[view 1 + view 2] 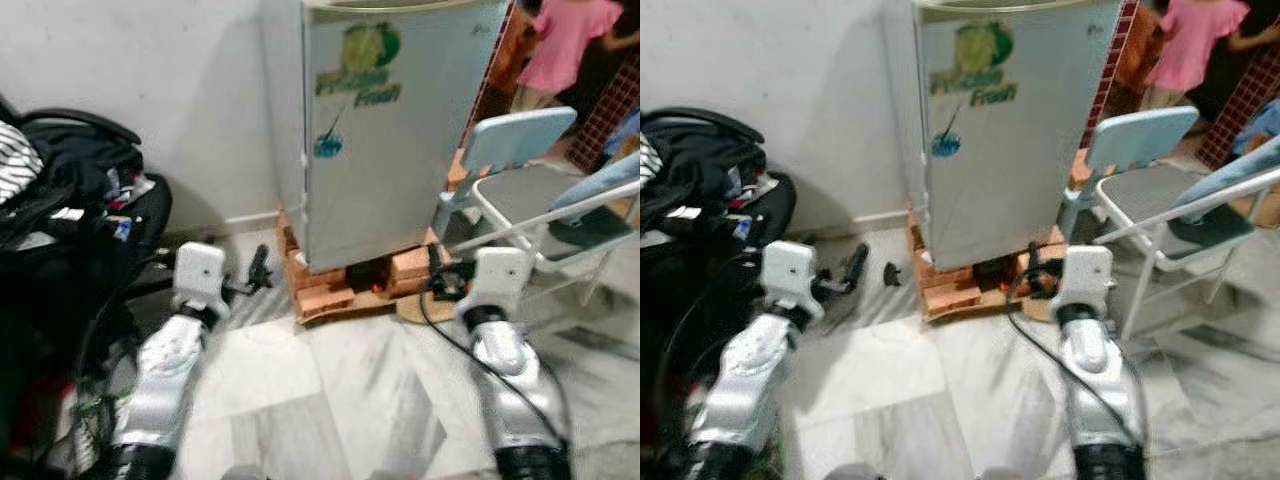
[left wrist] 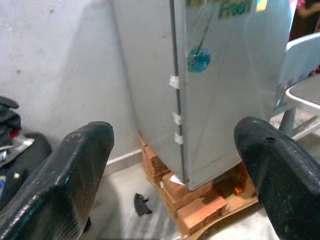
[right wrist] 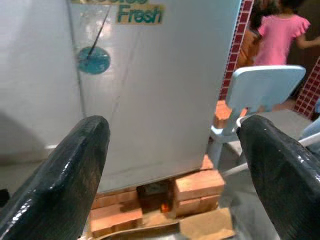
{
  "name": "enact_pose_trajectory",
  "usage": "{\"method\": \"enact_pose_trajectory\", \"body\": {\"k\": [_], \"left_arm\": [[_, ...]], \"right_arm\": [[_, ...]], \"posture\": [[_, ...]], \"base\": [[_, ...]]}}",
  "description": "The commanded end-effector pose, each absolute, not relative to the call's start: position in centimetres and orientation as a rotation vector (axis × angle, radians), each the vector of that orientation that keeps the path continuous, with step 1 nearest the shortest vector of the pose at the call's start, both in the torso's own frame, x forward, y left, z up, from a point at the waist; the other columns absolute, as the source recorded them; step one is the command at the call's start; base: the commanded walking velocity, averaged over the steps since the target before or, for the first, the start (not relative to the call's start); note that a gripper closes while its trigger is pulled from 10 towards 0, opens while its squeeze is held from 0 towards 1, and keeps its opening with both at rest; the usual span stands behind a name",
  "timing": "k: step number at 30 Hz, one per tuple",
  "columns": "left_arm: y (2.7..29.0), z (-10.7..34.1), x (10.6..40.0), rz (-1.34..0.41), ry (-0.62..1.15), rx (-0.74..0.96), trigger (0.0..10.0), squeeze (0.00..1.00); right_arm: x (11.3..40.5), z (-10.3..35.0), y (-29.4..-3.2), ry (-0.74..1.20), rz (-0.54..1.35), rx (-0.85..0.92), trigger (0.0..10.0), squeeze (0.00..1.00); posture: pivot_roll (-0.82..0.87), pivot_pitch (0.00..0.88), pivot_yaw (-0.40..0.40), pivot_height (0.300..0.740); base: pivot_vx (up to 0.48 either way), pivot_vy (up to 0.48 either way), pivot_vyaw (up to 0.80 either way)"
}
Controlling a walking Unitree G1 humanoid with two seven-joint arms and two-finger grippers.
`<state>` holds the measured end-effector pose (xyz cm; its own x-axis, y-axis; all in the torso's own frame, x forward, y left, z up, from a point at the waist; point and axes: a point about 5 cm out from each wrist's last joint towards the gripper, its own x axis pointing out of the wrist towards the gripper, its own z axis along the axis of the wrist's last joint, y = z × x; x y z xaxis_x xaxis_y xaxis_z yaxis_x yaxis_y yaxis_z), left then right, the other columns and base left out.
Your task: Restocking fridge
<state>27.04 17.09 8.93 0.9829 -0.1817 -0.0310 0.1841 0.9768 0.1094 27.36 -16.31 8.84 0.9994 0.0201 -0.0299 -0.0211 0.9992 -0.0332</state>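
Observation:
A small silver fridge point(image 1: 400, 130) stands against the wall on stacked bricks point(image 1: 340, 285), its door shut, with a green "Fresh" sticker on the front. My left gripper point(image 2: 175, 175) is held low in front of the fridge's left edge, its black fingers point(image 2: 75, 170) spread wide and open with nothing between them. My right gripper point(image 3: 172, 170) faces the door's lower right part, also open and holding nothing. Both stop short of the fridge.
A light blue folding chair point(image 1: 530, 170) stands right of the fridge. A person in pink point(image 1: 570, 40) is behind it. Black bags point(image 1: 60, 200) are piled at the left. A small black object point(image 2: 141, 205) lies on the marble floor point(image 1: 330, 400).

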Motion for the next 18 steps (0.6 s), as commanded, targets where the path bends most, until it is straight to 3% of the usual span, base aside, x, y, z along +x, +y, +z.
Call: {"method": "enact_pose_trajectory", "body": {"k": [1,14,18], "left_arm": [[15.82,9.53,27.34,-0.219,-0.009,0.107,10.0,0.0],[15.93,9.4,27.49,-0.21,0.007,0.095,10.0,0.0],[15.84,9.31,27.5,-0.194,0.015,0.072,10.0,0.0]], "right_arm": [[27.4,9.28,-17.55,0.019,-0.01,-0.053,10.0,0.0],[27.56,9.36,-17.51,0.017,-0.008,-0.057,10.0,0.0],[27.55,9.39,-17.61,0.012,-0.009,-0.063,10.0,0.0]], "posture": [[0.01,0.0,0.001,0.74],[0.01,0.0,0.001,0.74],[0.01,0.0,0.001,0.74]], "base": [[0.416,0.0,-0.8],[0.443,0.019,-0.8],[0.0,0.0,-0.12]]}}
